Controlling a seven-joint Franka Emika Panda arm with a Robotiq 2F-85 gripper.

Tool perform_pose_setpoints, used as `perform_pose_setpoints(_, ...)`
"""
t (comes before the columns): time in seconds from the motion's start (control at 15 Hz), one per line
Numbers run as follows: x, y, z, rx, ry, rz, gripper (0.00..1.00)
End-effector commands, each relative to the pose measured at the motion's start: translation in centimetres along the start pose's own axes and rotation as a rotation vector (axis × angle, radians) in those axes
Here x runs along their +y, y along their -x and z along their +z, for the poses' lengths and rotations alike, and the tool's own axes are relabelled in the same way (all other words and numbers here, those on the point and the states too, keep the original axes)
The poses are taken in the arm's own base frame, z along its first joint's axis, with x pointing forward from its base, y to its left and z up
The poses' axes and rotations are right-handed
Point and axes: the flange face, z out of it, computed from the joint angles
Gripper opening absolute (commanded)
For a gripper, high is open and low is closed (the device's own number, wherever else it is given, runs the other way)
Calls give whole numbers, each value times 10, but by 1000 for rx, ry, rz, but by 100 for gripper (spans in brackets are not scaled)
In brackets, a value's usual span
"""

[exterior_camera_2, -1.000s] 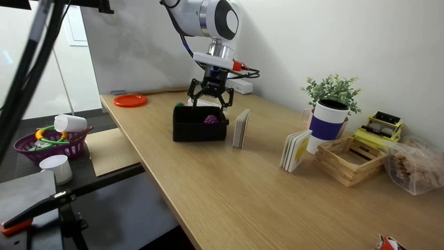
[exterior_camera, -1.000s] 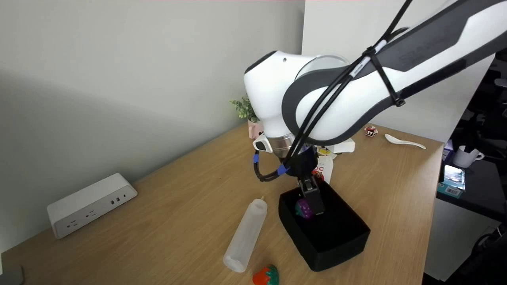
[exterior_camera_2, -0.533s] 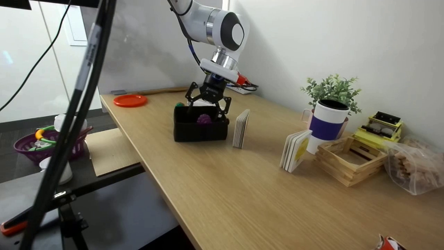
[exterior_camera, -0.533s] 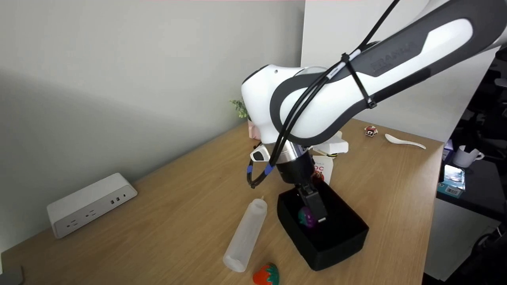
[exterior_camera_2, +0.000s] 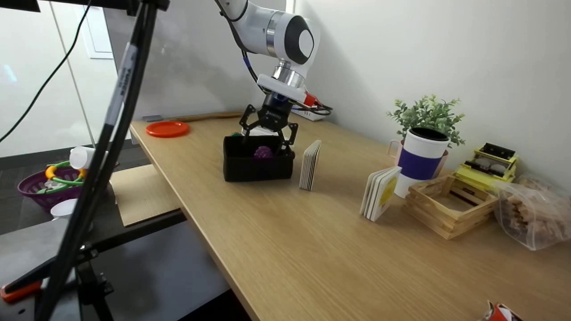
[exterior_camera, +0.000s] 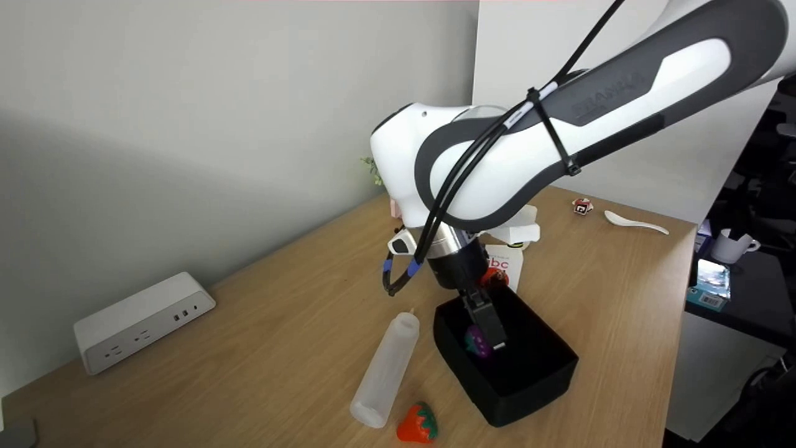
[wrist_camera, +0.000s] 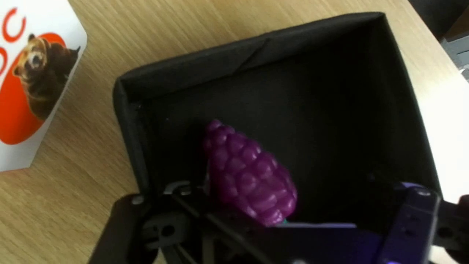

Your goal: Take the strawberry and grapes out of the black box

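Hanging in black box [exterior_camera: 538, 392], gripper [exterior_camera_2: 264, 145] spread wide, nothing held; grapes [wrist_camera: 249, 176] on box floor, left to fetch; strawberry [exterior_camera: 416, 424] out, lying on table [exterior_camera: 280, 373] near box — one down, one to go, looks like

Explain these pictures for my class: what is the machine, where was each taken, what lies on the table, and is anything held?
This is a robot arm ending in a two-fingered claw. Two pictures come from cameras outside it; the close-up comes from its wrist. Among the things on the wooden table are a black box, a toy strawberry and a squeeze bottle. Toy grapes lie inside the box. In the wrist view they show between the claw's open fingers, so nothing is held.
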Motion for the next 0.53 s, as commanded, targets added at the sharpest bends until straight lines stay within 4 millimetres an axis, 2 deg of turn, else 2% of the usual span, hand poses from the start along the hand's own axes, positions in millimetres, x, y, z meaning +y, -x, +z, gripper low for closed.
perform_pose_setpoints(0.0,-1,-12,1,3,92,64,100)
perform_pose_setpoints(0.47,-4,-22,5,10,158,139,100)
